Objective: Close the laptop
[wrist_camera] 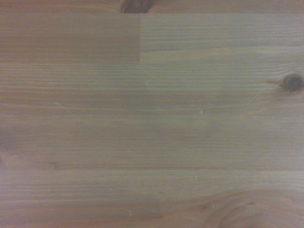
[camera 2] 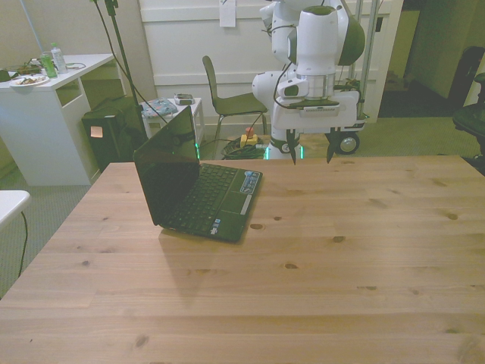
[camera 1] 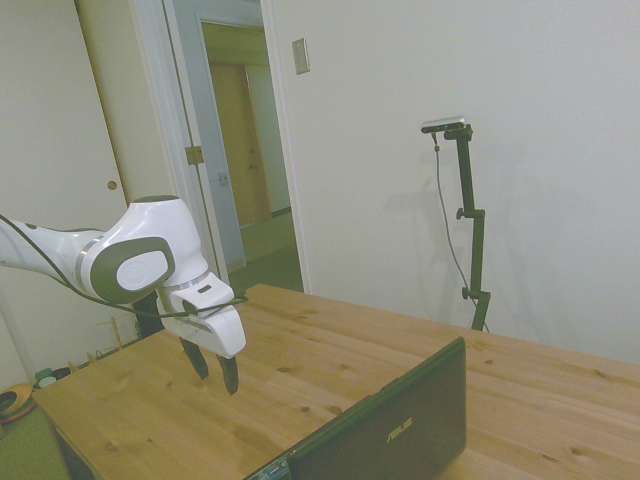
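The laptop (camera 2: 198,186) sits open on the wooden table (camera 2: 341,258), toward the front view's left and in the table's far half. Its lid stands roughly upright, tilted a little back past vertical, with the dark screen turned toward the front view's right and the keyboard deck lying flat on the wood. In the side view the back of the matte lid (camera 1: 390,425) faces the camera at the bottom edge of the picture, with a small silver ASUS logo (camera 1: 399,431) on it. The gripper (camera 2: 312,152) hangs above the table's far edge, to the front view's right of the laptop and well apart from it, touching nothing. Its two dark fingers (camera 1: 231,374) point straight down with a wide gap between them, so the jaws stand spread and hold nothing. The side view shows the fingertips clear of the table top, with bare wood beneath them. The wrist view shows only blurred wood grain with a dark knot (wrist_camera: 292,82) near one side. Behind the table, in the front view, a dark chair (camera 2: 227,95) stands by the wall and a white desk (camera 2: 45,114) stands at the front view's far left.
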